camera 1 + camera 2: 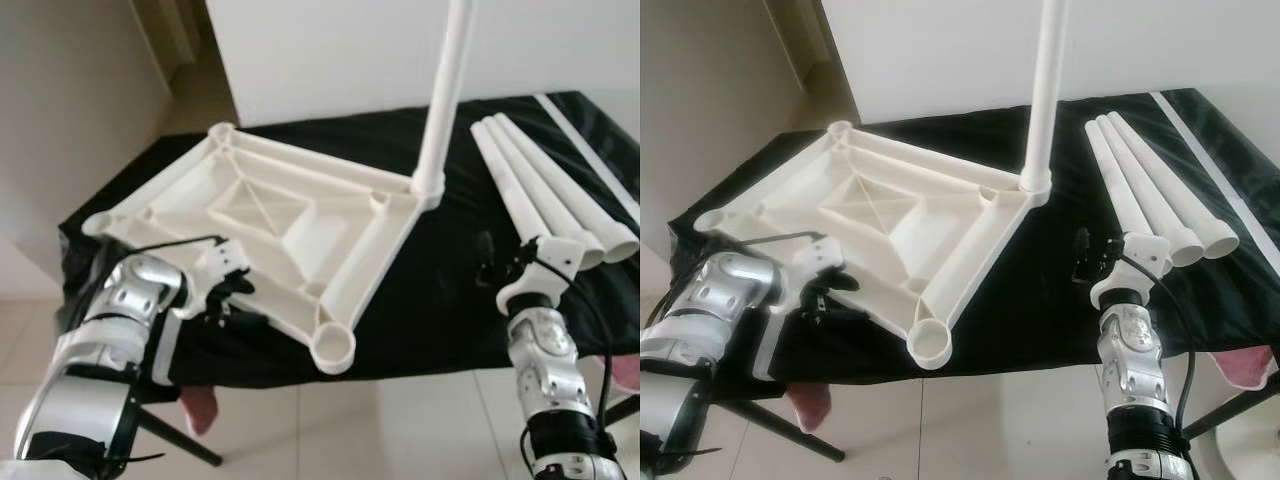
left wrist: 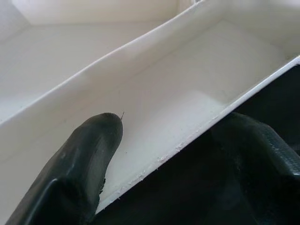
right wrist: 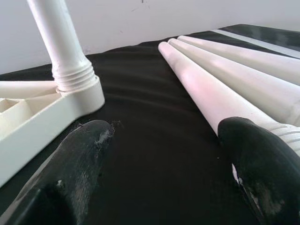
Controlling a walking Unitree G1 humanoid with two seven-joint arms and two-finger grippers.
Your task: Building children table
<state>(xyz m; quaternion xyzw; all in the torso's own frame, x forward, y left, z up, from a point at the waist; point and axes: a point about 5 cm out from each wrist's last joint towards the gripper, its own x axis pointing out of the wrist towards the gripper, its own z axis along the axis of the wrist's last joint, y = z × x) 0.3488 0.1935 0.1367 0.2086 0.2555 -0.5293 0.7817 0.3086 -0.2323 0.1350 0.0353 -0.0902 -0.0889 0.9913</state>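
Note:
A white plastic tabletop [image 1: 290,215] lies upside down on a table draped in black cloth [image 1: 440,290]. One white leg [image 1: 447,90] stands upright, screwed into the far right corner socket. Three loose legs [image 1: 530,190] lie side by side to the right, threaded ends toward me. My left gripper [image 1: 235,300] is at the tabletop's near edge, open, one finger [image 2: 93,145] over the inner panel and the other outside the rim [image 2: 187,140]. My right gripper [image 3: 164,154] is open low over the cloth, between the screwed-in leg [image 3: 61,42] and the nearest loose leg [image 3: 211,93].
The near corner socket [image 1: 333,347] stands open at the table's front edge. A white strip [image 1: 590,150] lies along the far right of the cloth. A white wall [image 1: 330,50] rises behind. Pink items [image 1: 810,400] and a black stand leg [image 1: 180,440] are under the table on the tiled floor.

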